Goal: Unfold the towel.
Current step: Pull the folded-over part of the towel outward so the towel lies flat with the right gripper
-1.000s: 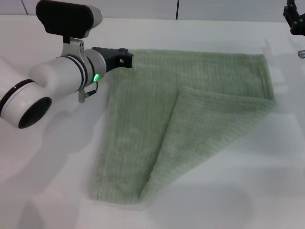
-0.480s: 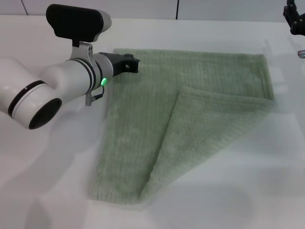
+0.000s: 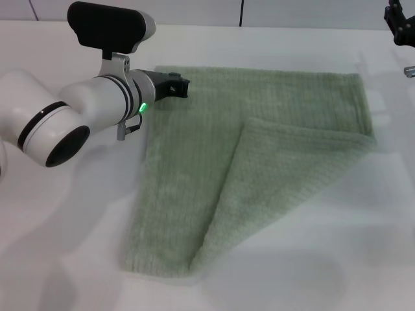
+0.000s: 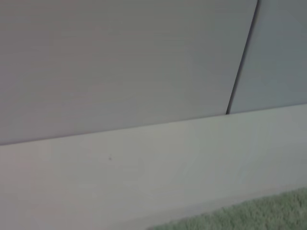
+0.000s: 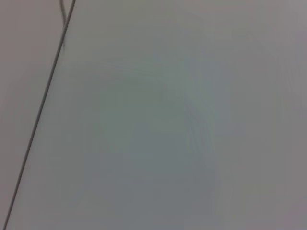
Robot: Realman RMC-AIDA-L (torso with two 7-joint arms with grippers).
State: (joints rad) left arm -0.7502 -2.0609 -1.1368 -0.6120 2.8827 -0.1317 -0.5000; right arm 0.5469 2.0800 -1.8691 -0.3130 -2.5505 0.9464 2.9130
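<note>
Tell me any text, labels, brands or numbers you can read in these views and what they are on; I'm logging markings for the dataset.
None can be read.
The towel is plain, with no tag or print in view.
The left gripper, by the towel's far left corner, shows only a green light on its arm, no lettering.
The right gripper, at the far right edge, shows no markings.
The table and both wrist views carry no text.
</note>
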